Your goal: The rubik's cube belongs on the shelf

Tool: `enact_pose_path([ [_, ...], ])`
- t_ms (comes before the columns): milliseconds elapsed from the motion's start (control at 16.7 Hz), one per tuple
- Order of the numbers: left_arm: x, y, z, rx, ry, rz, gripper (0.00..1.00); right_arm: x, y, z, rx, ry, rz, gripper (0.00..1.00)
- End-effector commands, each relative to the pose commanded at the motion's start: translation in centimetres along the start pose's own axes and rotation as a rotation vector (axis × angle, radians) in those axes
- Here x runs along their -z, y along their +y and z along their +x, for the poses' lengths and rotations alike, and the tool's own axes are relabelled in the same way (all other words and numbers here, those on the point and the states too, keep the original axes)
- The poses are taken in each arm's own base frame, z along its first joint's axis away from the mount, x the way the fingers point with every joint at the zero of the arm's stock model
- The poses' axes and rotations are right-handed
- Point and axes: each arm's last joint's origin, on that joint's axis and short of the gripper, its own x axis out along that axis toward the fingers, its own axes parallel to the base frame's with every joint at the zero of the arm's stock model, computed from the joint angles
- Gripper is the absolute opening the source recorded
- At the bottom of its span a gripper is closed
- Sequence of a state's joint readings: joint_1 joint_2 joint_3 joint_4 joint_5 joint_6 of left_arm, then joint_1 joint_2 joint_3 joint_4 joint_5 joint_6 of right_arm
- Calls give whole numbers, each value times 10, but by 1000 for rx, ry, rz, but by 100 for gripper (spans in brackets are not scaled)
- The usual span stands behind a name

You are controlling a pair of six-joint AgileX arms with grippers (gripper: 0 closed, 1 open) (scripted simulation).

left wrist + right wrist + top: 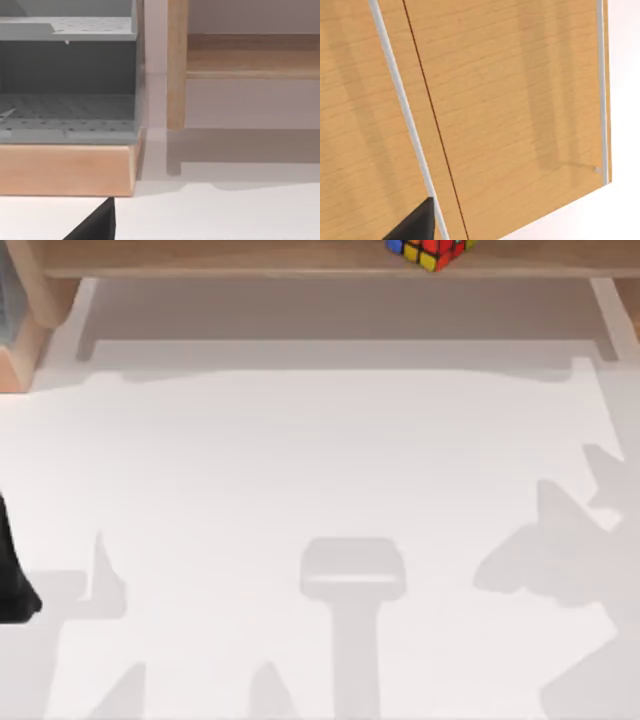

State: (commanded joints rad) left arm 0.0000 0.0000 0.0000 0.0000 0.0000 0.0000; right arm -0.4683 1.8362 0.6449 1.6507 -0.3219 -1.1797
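The small red, yellow and blue stickered rubik's cube (431, 251) rested on the long light-brown wooden shelf (220, 257), upper right of centre in the top view, near its front edge; a nudge could probably topple it off. The left arm (14, 575) sat parked at the left edge. Neither gripper's finger state could be determined.

A white table (300, 470) spreads flat under even light, crossed by soft grey shadows. At its far-left corner stands a grey perforated rack (67, 80) on a wooden base (65, 170).
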Motion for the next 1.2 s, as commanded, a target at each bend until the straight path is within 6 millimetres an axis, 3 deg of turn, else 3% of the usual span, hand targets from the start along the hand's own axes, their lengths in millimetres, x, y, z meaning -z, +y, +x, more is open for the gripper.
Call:
enact_pose_path([
  [240,0,0,0,0,0,0,100,48,1,-62,-149,67,-215,100],
  [480,0,0,0,0,0,0,100,62,30,-98,-339,31,-233,100],
  [660,0,0,0,0,0,0,100,61,51,-105,-425,-22,-197,100],
  [1020,0,0,0,0,0,0,100,61,52,-104,-428,-26,-196,100],
  [1200,0,0,0,0,0,0,100,61,59,-92,-432,-28,-194,100],
])
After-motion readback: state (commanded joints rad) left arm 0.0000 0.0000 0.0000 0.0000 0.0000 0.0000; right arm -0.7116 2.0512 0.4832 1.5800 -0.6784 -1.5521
